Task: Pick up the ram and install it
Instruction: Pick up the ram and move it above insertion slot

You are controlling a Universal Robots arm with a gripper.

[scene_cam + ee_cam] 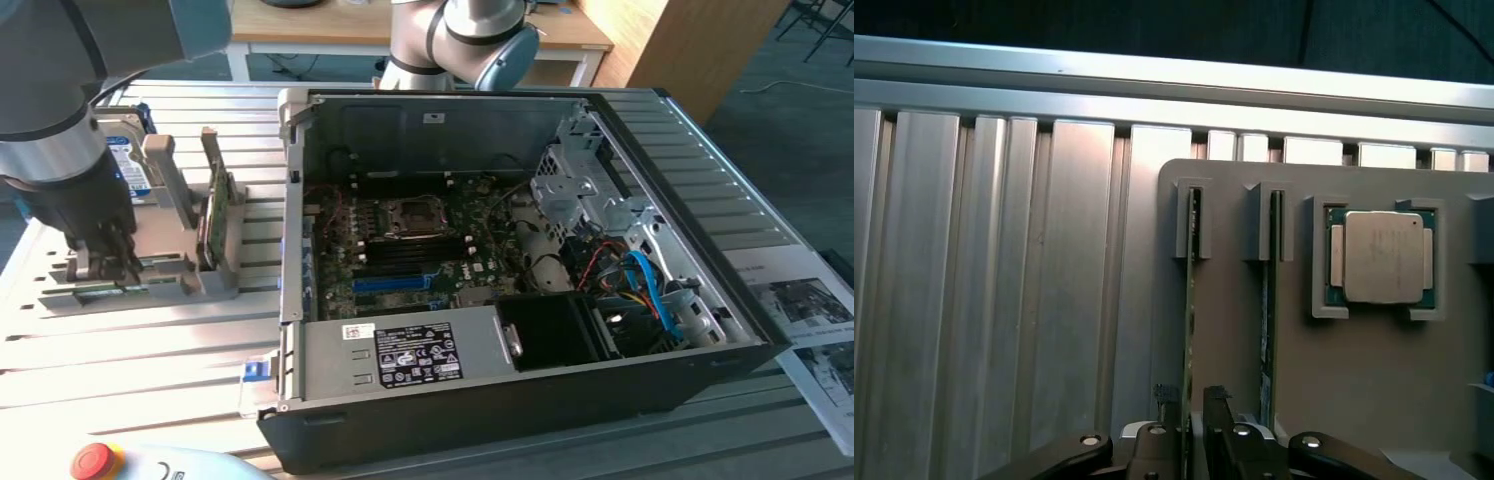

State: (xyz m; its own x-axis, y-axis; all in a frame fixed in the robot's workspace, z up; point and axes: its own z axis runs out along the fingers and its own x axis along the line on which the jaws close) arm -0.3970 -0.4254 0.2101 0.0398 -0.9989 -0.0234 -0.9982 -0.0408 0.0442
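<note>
Pick step, judged in hand. The gripper (100,268) is down over the holder (220,275), at its end toward the exterior view's left. Its jaws are part-open astride the ram (1193,290), which stands on edge in a holder slot, apparently unclamped. The open case (534,400) lies beside the holder, toward the exterior view's right. The grasp calls for jaws square to the thin board.

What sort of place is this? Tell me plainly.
Probably a robotics lab bench for PC assembly: an open case on a slotted table, a holder with ram and a CPU, and a robot arm.
</note>
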